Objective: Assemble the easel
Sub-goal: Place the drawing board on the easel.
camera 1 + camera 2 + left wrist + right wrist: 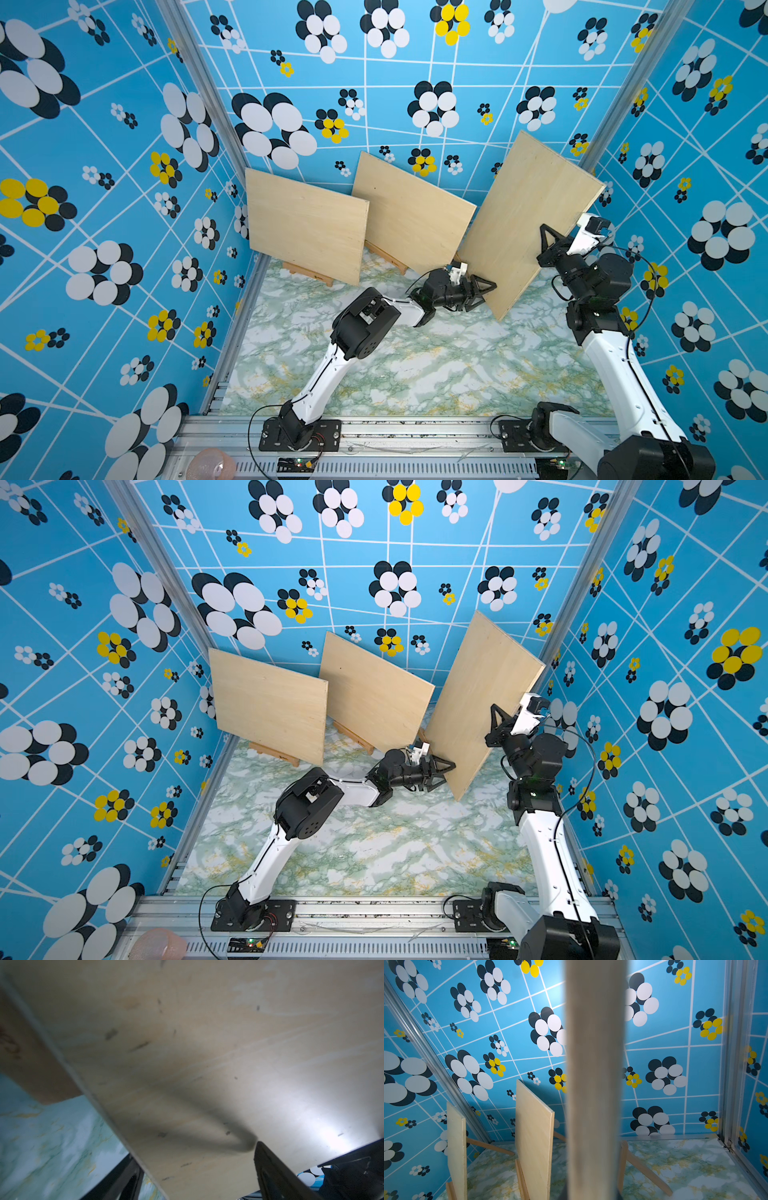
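Counted three plywood boards and three small wooden easels. The held board (528, 216) (478, 688) was up on the right side of the bench (395, 365), tilted, with its top corner near the right wall. Its low corner was just above or on the bench; could not tell which. The left board (307, 224) sat on the left easel (309, 275) at the back left. The middle board (411, 216) sat on the middle easel (386, 257) beside it. Both leaned back.

Two arms. The right arm reached up along the right wall with its elbow bent. The right pincer (549, 239) (500, 720) was clamped tight on the held board's right-hand edge, one black finger across the front face. The left arm stretched from the front rail across the bench. The left pincer (486, 293) (446, 773) was spread wide at the same board's lower left edge, gripping nothing.

Only the left wrist view showed how it sat: one of its fingers (274, 1172) was in front of the board's face (207, 1043) and the other behind the edge. Contact was unclear. The right wrist view showed the third easel (650, 1172), standing on the bench just behind the held board's edge (593, 1064). It also showed the back legs of the other two. In both top views the board hid that easel almost wholly.
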